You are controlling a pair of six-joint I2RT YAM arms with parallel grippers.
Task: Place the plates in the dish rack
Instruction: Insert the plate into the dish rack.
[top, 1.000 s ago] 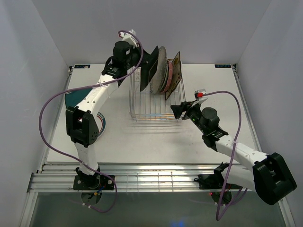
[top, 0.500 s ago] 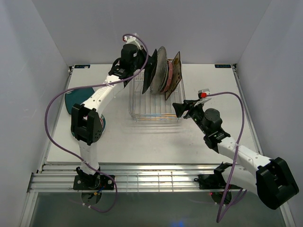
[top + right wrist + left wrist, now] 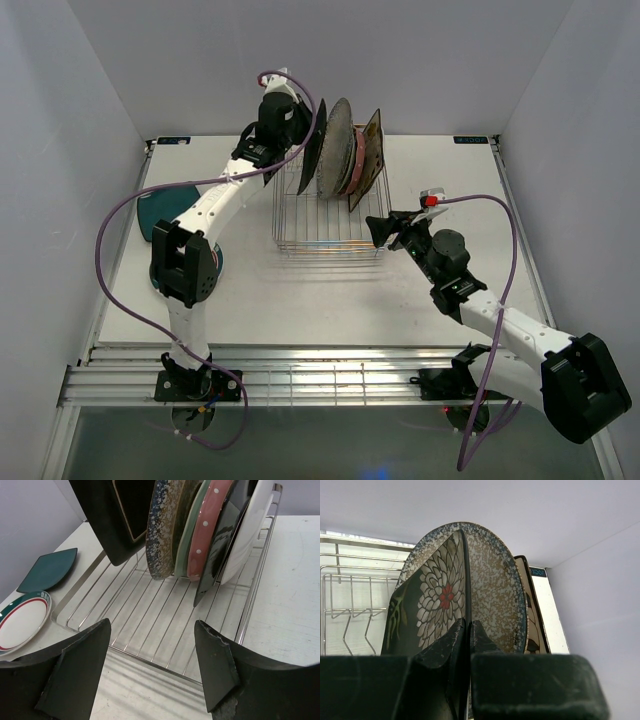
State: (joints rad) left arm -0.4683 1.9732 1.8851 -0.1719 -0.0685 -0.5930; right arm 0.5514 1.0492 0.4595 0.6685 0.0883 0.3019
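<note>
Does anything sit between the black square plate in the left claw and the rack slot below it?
Nothing visible. The black floral plate, pinched in the left claw, hangs beside the grey speckled plate, with only bare dish rack wires beneath its lower corner.

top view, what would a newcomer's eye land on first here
The row of plates standing on edge at the far end of the dish rack. Next, the left gripper shut on a black floral square plate, holding it upright beside the grey speckled plate. The right gripper hangs open at the rack's near right corner; a teal plate and a white rimmed plate lie flat at the table's left.
</note>
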